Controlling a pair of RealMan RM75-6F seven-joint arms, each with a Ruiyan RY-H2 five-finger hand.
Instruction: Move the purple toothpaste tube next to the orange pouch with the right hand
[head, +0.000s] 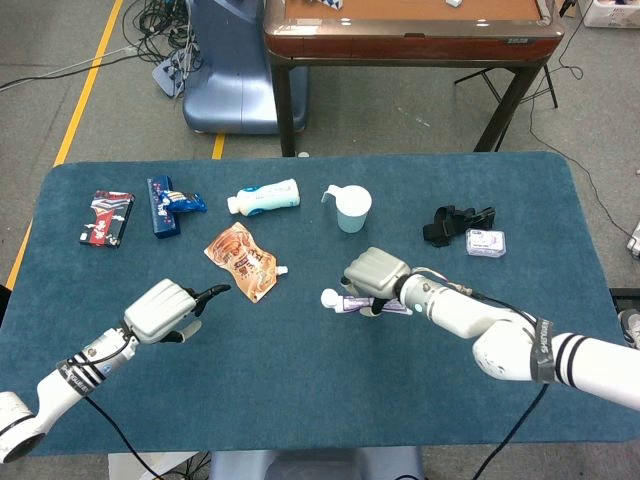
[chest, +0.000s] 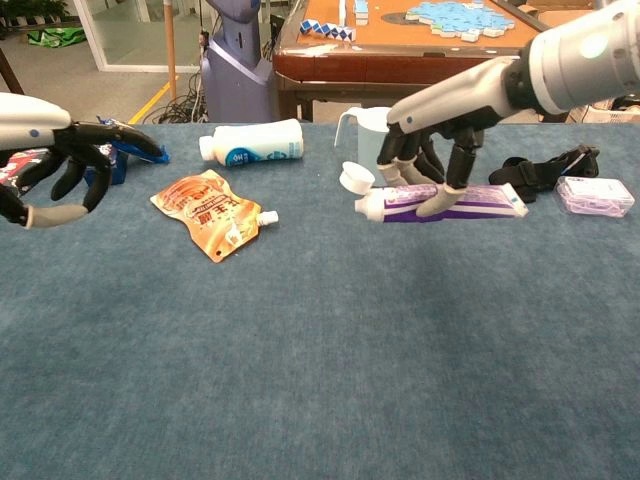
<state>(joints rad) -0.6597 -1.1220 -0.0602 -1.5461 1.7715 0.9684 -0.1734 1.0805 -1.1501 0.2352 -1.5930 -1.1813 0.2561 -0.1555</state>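
My right hand (head: 373, 272) (chest: 432, 160) grips the purple toothpaste tube (chest: 440, 202) (head: 345, 300) and holds it level above the mat, white cap (chest: 354, 178) pointing left. The orange pouch (head: 243, 260) (chest: 209, 212) lies flat on the blue mat to the left of the tube, a clear gap between them. My left hand (head: 165, 309) (chest: 58, 165) hovers at the left, holding nothing, fingers curved and apart, just left of the pouch.
A white cup (head: 350, 209) (chest: 382, 145) stands behind the tube. A white bottle (head: 264, 197) lies behind the pouch. Blue packet (head: 170, 203) and dark box (head: 106, 217) sit at far left. A black strap (head: 455, 222) and small clear case (head: 485, 242) lie at right.
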